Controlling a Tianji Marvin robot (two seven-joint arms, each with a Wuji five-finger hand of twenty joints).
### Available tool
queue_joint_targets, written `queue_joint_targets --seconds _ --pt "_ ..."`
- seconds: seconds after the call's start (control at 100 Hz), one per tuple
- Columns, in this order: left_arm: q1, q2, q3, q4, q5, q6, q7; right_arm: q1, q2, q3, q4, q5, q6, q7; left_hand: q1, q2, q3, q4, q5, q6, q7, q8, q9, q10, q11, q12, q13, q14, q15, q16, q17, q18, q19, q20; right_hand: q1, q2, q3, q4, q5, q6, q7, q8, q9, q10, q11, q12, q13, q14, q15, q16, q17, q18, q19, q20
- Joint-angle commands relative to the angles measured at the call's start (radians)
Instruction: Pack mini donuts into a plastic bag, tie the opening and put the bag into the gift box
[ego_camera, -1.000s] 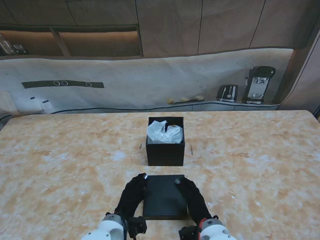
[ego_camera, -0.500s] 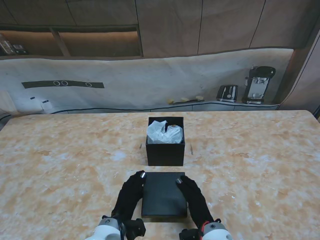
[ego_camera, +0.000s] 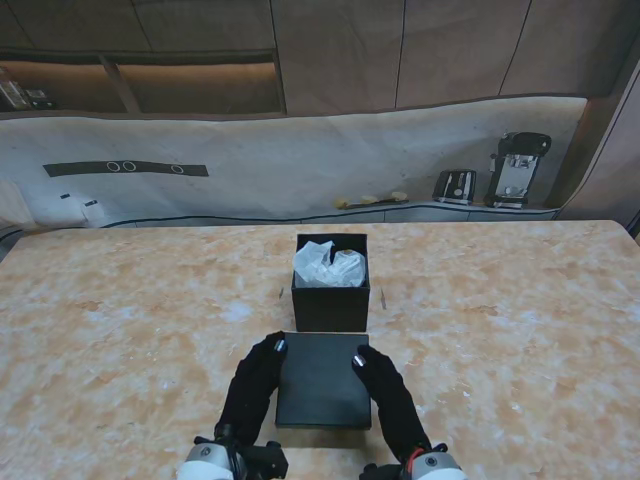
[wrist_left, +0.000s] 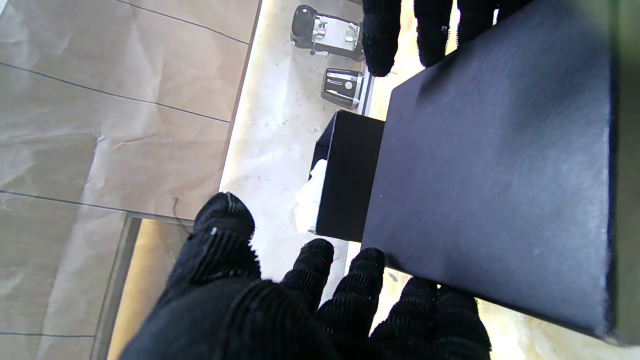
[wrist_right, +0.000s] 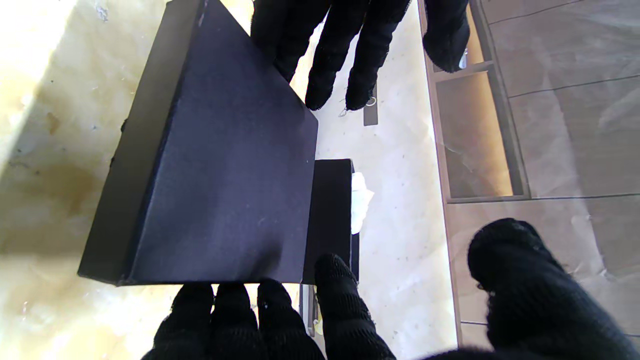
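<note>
Stand view: lid (ego_camera: 322, 380) gripped between both hands, just in front of the open gift box (ego_camera: 331, 294).
Left hand (ego_camera: 253, 388) and right hand (ego_camera: 388, 398) press fingers against the lid's side edges; the tied bag (ego_camera: 328, 266) sits inside the box. Bare desk (ego_camera: 120, 340) spreads wide on both sides.

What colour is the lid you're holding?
Matte black lid, clearest in the right wrist view.

lid (ego_camera: 322, 380) lifted — nearer gift box (ego_camera: 331, 295)
</note>
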Motion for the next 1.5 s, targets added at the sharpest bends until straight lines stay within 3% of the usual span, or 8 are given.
queue_joint_targets --seconds 0.0,0.88,1.49 --pt "0.009 -0.006 0.019 -0.031 0.002 -0.012 -0.031 -0.012 -0.008 -0.021 -0.022 0.005 -0.008 0.032 0.017 0.030 0.000 0.017 0.016 -0.006 0.031 -0.014 0.025 -0.010 -0.004 0.001 0.110 0.006 0.145 0.030 0.060 -0.012 0.134 0.035 -0.023 -0.012 0.014 -0.037 -0.025 0.001 0.018 -0.009 0.084 -0.041 0.118 0.006 0.065 -0.012 0.094 0.025 0.028 -0.007 0.032 0.039" --pt "-0.045 -0.005 0.040 -0.089 0.013 -0.046 -0.033 0.028 -0.006 -0.027 -0.074 -0.016 -0.068 0.024 0.019 0.034 0.000 0.017 0.025 -0.006 0.022 -0.014 0.029 -0.007 -0.003 -0.001 0.115 0.007 0.138 0.033 0.067 -0.015 0.119 0.028 -0.024 -0.011 0.017 -0.037 -0.020 0.009 0.041 -0.009 0.082 -0.038 0.145 0.016 0.071 -0.010 0.096 0.026 0.034 -0.005 0.025 0.051" --pt "-0.193 -0.025 0.032 -0.046 -0.055 0.036 -0.024 0.166 -0.030 -0.038 -0.050 0.007 0.000 -0.007 0.012 0.030 -0.002 0.017 0.031 -0.006 0.017 -0.013 0.030 -0.007 -0.004 -0.003 0.116 0.005 0.137 0.033 0.067 -0.017 0.120 0.028 -0.018 -0.009 0.014 -0.037 -0.011 0.010 0.042 -0.011 0.084 -0.039 0.154 0.020 0.072 -0.010 0.095 0.025 0.037 -0.005 0.021 0.056"
